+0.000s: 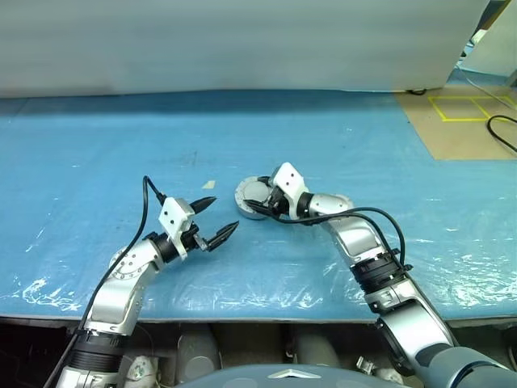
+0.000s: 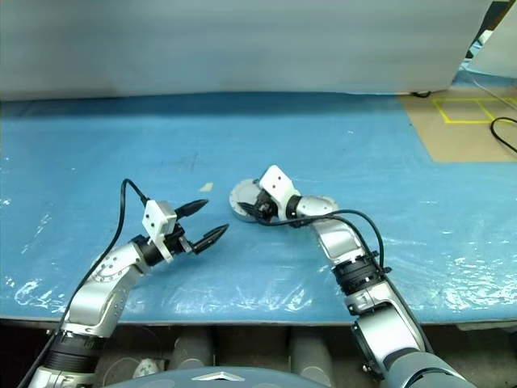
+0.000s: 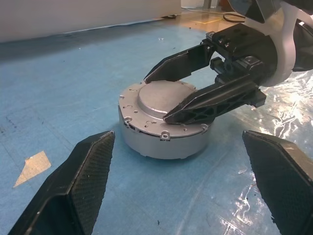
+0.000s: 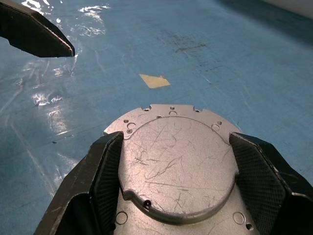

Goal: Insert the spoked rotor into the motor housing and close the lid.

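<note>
Two claws are showing: right claw (image 3: 195, 88) straddling the closed lid (image 4: 176, 164), contact unclear; left claw (image 1: 212, 220) hanging released over the blue desk (image 1: 97, 145).

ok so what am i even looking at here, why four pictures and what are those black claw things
It is a two-armed humanoid robot working over a table covered with a blue sheet. The two wide pictures come from the two eyes of a camera on its head, looking down over its arms. The other two come from cameras on its wrists, looking out along each claw.

The black claws are grippers, two fingers each. The left gripper hangs open above the sheet, holding nothing. The right gripper has its fingers apart over a round grey metal puck, the motor housing, which has its lid shut on top. Whether those fingers touch the lid I cannot tell. A small scrap of pale tape lies on the sheet nearby.
</note>
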Motion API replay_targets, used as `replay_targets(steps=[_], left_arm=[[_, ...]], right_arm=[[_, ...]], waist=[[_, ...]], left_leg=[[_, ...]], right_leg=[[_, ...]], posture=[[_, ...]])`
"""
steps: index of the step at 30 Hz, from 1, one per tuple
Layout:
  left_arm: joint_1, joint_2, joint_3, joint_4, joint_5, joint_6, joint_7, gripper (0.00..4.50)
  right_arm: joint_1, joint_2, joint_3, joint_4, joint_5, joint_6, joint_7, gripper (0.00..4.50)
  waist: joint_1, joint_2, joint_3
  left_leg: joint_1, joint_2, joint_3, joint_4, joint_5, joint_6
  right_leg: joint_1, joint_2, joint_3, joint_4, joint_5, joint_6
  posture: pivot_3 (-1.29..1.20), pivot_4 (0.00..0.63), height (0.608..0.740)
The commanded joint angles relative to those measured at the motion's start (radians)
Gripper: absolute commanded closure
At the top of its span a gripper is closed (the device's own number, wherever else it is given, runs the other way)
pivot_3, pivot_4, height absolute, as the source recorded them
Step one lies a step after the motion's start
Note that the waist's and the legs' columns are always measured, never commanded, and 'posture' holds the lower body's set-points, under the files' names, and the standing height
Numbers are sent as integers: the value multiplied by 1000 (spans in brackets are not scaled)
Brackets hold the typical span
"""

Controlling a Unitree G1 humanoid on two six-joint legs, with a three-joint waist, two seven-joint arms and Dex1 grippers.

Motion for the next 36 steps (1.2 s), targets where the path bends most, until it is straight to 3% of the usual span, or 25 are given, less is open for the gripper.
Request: replay_targets(steps=[1,11,14,25,36], left_arm=[[-36,6,-8,8,36,2,24,78],[-220,-56,-28,148,95,2,90,78],[-257,-74,-31,183,102,-11,89,632],[-318,-86,-53,274,181,-63,122,4409],[-296,-72,-119,281,236,-32,97,4464]], right_arm=[[28,-25,27,49,-35,74,11,1409],[24,-28,34,33,-32,110,24,1409],[30,-27,33,22,-31,115,20,1409],[38,-17,34,-2,-27,121,5,1409],[31,-14,35,5,-32,124,0,1409]], waist=[[1,0,-1],[2,-1,-3],[2,-1,-3],[3,-1,-3],[2,-1,-3]], left_leg=[[0,0,0,0,0,0],[0,0,-1,0,0,0],[0,0,-1,0,0,0],[-1,0,-2,0,0,0],[-1,0,-2,-1,0,0]], right_leg=[[0,0,0,0,0,0],[2,0,-1,-1,0,0],[2,0,-1,-1,0,0],[2,0,-2,-2,0,0],[1,0,-2,-2,0,0]], posture=[[0,150,740],[0,150,740],[0,150,740],[0,150,740],[0,150,740]])
